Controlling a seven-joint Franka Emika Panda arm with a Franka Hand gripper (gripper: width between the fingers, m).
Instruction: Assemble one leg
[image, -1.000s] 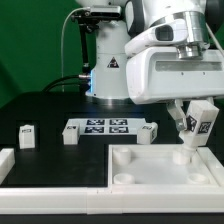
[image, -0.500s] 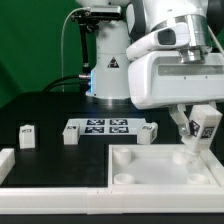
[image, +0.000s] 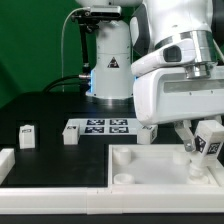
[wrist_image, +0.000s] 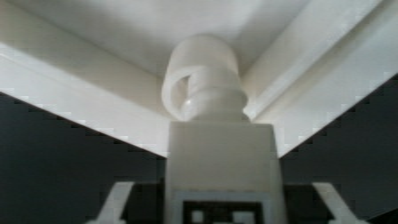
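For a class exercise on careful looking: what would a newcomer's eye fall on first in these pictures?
First the white arm on the exterior view's right, its tool clamping a tagged leg, tilted, above the tray-like piece's near right corner. Next, three loose legs flank the marker board on the dark table. The wrist view shows the held leg's rounded tip near that corner.

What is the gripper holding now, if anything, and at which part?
The gripper holds one leg, clamped on the sides of its square tagged block; the rounded end points away, toward the large white piece.
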